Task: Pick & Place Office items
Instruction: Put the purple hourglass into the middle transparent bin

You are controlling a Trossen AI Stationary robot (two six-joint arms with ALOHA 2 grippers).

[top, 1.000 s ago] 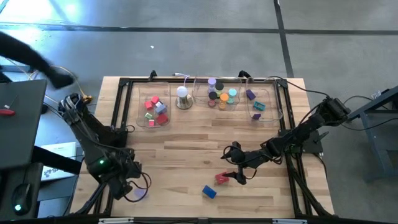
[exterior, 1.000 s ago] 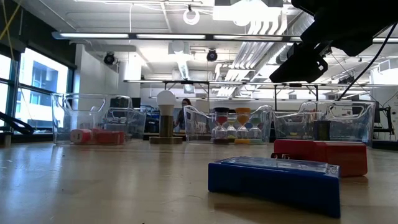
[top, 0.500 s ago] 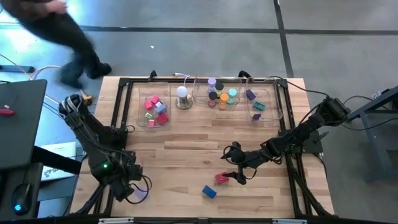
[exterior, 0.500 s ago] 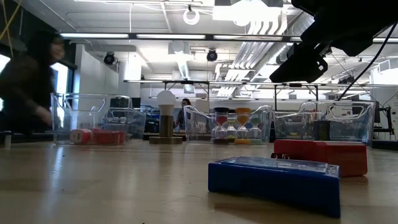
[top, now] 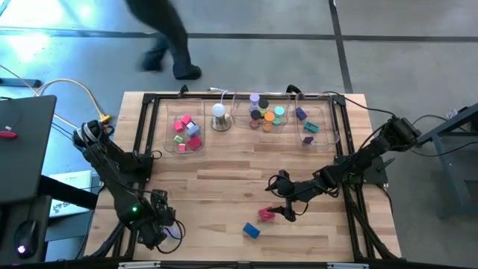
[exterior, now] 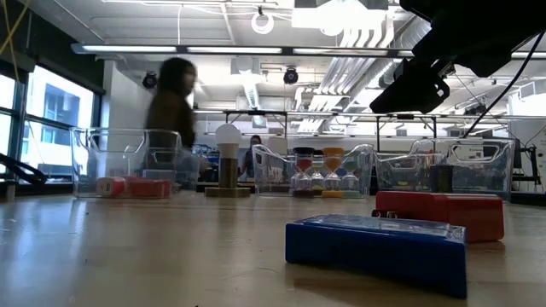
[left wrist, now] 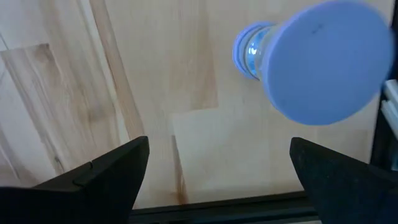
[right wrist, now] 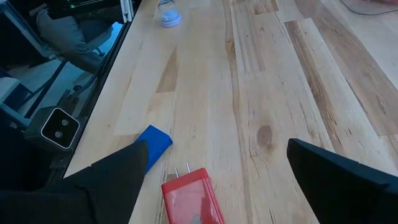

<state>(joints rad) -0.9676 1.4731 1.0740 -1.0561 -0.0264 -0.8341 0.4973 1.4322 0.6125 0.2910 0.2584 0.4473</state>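
Fingers of the right gripper, held apart at lower centre, should be lowered squarely astride the red rectangular plastic block before closing.

right hand open over red block, blue block near, left hand at table's front-left corner

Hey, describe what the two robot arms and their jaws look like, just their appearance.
Both arms are dark, nearly black, built of jointed segments with black cables along them. The left arm carries a small green light near its wrist. The right arm looks the same, ending in a bulky black wrist. The left gripper and the right gripper each have two flat, matte black wedge-shaped jaws.
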